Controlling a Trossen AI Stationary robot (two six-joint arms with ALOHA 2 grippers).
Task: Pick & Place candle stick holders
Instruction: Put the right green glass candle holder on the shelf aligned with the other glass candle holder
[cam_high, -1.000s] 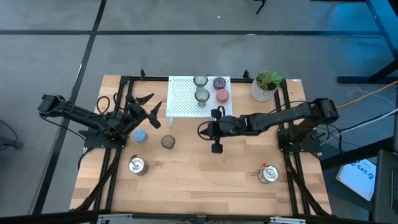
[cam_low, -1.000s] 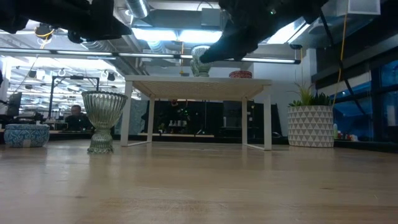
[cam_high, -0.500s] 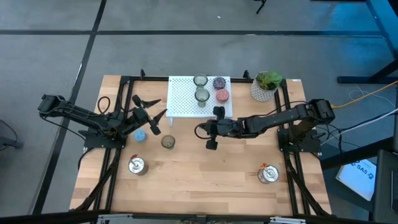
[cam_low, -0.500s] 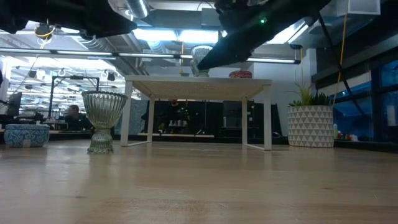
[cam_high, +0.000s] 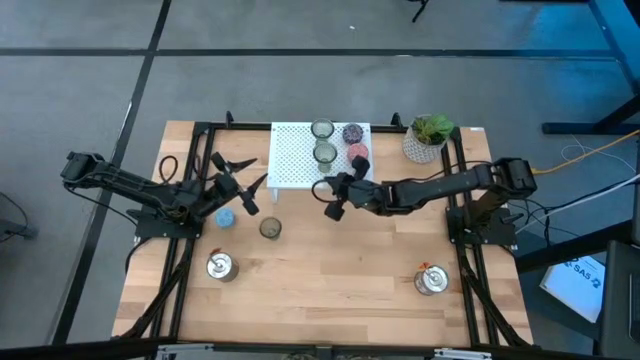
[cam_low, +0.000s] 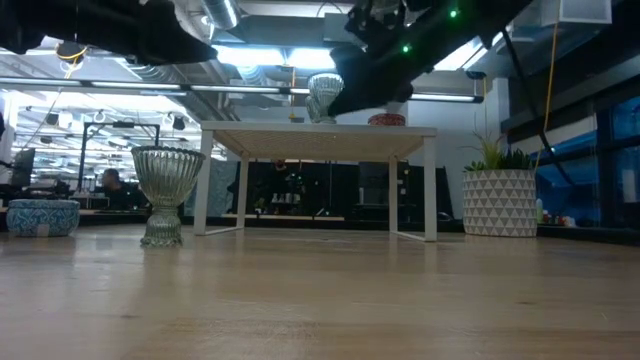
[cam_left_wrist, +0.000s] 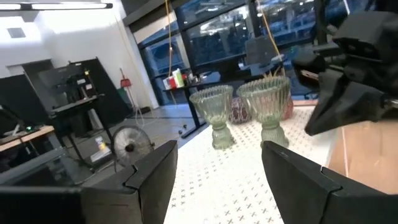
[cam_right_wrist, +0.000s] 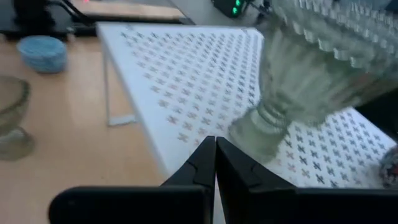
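Two ribbed cups of olive-clear glass (cam_high: 322, 130), shaped like little goblets on short stems, stand on top of the flat white metal rack full of small cross-shaped holes (cam_high: 296, 158), one behind the other (cam_high: 324, 153). Next to them on the rack sit a round purple cup (cam_high: 352, 133) and a round pink cup (cam_high: 358, 153). A third olive glass cup (cam_high: 270, 228) stands on the pale wooden worktop (cam_high: 330, 280) in front of the rack, with a small round blue cup (cam_high: 226, 216) close by. Two bigger shiny silver cups stand nearer the front edge, one on the left (cam_high: 220, 265) and one on the right (cam_high: 430, 280). The right claw (cam_high: 336, 199) hangs over the front edge of the rack, just beside the nearer glass cup, with its two dark fingers pressed together and holding nothing. The left claw (cam_high: 238, 177) floats to the left of the rack, above the blue cup, with its fingers spread wide. A white pot with a triangle pattern and a green plant (cam_high: 427, 138) stands at the back right.
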